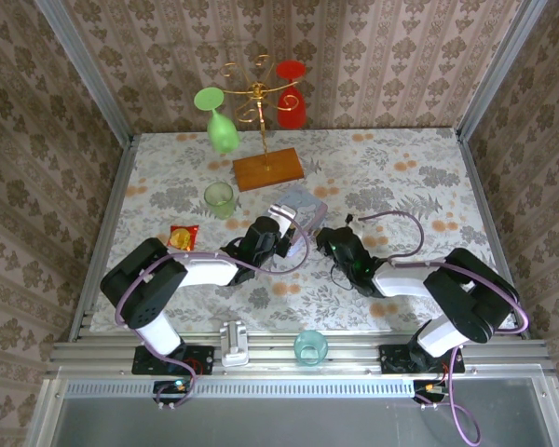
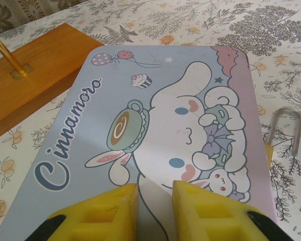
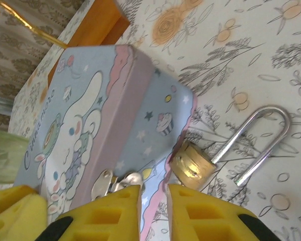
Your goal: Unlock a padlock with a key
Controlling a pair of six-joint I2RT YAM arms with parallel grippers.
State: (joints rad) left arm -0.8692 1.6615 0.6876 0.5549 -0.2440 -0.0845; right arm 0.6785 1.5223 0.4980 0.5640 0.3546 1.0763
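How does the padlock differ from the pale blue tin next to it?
The padlock is far smaller than the tin. The padlock is brass-gold with a silvery shackle; the tin is pale blue and pink with a cartoon print. The padlock has a long U-shaped loop; the tin is a flat box. Both lie on the floral cloth, side by side.

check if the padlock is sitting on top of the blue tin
No, the padlock lies on the floral cloth beside a corner of the blue tin, not on its lid.
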